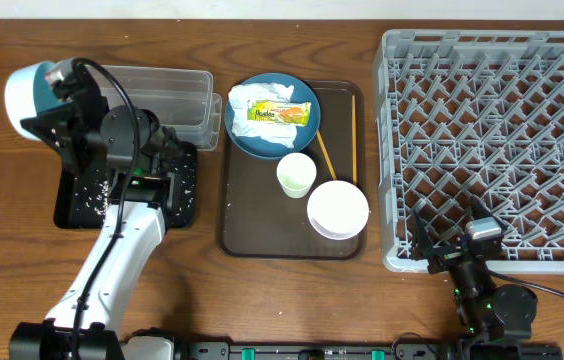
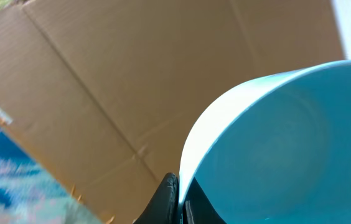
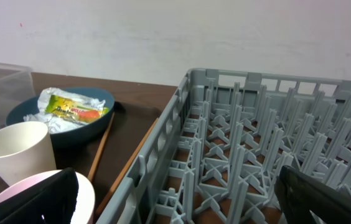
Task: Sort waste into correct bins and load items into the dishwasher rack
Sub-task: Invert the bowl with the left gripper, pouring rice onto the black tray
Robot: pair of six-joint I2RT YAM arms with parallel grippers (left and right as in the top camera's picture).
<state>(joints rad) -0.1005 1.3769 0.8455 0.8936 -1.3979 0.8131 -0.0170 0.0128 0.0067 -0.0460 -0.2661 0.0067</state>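
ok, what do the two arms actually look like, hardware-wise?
Left arm: white forearm link, black joint housings, looping black cable, green LED. Right arm: black with a silver block on top, green LED, trailing black cable. Its fingers are matte black.

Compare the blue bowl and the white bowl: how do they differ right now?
Colour: the blue bowl is light blue outside, the white bowl white.
Pose: the blue bowl is tipped on its side; the white bowl sits upright.
Support: the left hand grips the blue bowl's rim; the white bowl rests on the brown tray.
Both are round and look empty.
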